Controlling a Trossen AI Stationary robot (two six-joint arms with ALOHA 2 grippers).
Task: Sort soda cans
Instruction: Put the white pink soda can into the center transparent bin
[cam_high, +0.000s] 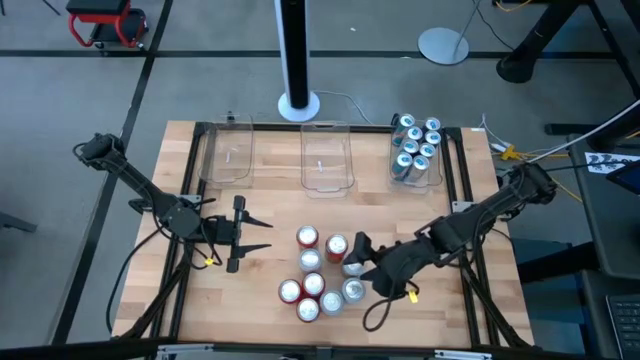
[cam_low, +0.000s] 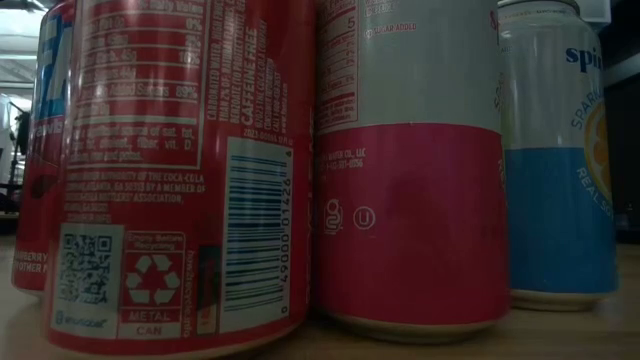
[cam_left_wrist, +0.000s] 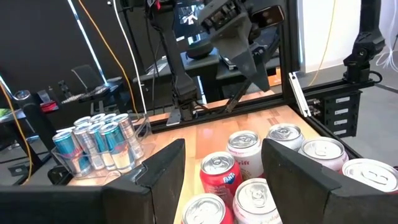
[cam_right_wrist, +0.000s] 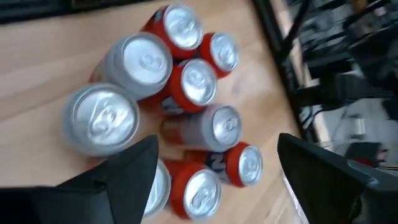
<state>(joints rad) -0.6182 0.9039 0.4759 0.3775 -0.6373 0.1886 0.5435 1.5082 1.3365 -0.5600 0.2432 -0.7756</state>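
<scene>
Several soda cans (cam_high: 320, 275), red and silver-and-red with silver tops, stand upright in a cluster on the wooden table's near middle. In the low view a red can (cam_low: 170, 170) and a silver-and-red can (cam_low: 410, 170) fill the picture. Teal-blue cans (cam_high: 415, 150) stand packed in the far right clear bin. My right gripper (cam_high: 361, 259) hangs open above the cluster's right side, slanting down; the cans (cam_right_wrist: 186, 87) show below its fingers. My left gripper (cam_high: 260, 232) stands open and level, left of the cluster, pointing at it (cam_left_wrist: 221, 177).
Two more clear bins, the left bin (cam_high: 228, 152) and the middle bin (cam_high: 328, 160), stand at the far edge. A black frame rail (cam_high: 462, 190) runs along the table's sides. A white pole's base (cam_high: 298, 103) stands behind the table. Bare wood lies between bins and cluster.
</scene>
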